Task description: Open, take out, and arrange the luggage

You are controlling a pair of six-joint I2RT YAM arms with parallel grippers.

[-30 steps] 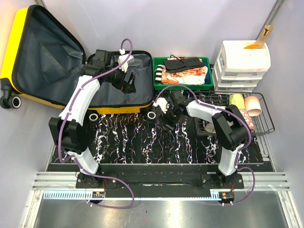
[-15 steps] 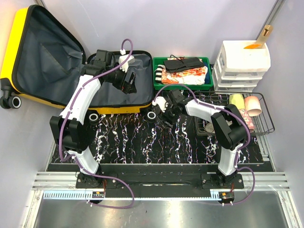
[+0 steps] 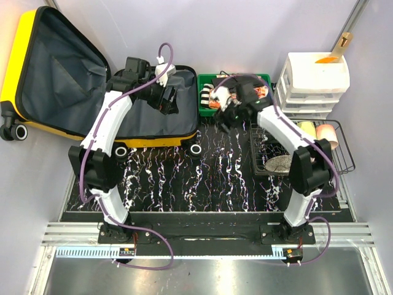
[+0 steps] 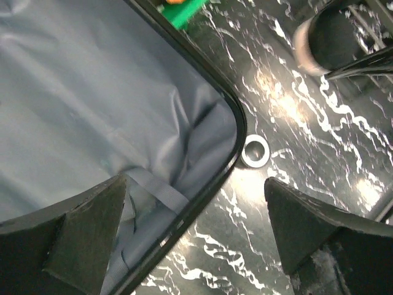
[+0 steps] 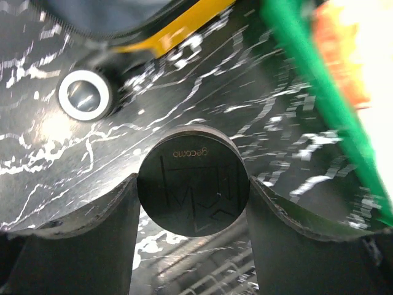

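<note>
My right jaws (image 5: 192,183) are clamped on a black cylinder, one finger against each side of its rim. Raised lettering marks its face. My left jaws (image 4: 196,184) stand wide with nothing between them, above the rounded corner of grey lining at the centre of the left wrist view.

The luggage (image 3: 18,55) lies open in the upper left of the top view. Its lid is tilted up and its base half lies flat on the tabletop (image 3: 184,178), with one wheel (image 4: 255,152) just outside that corner.

Step in hand, as I judge it: set the cylinder down. It hangs over the tabletop just beside the front rim of the green tray (image 3: 206,113).
- Hold the clamp until the cylinder rests on a surface.
- Clear the rim before descending, and descend straight.
- Keep the left jaws off the lining, which may snag.

Not determinable:
- What the cylinder is: only its end face shows, and my wrist covers it from above.
- The tray's contents: partly covered and blurred.
- Whether the base half is emptied: my left arm hides part of it.
</note>
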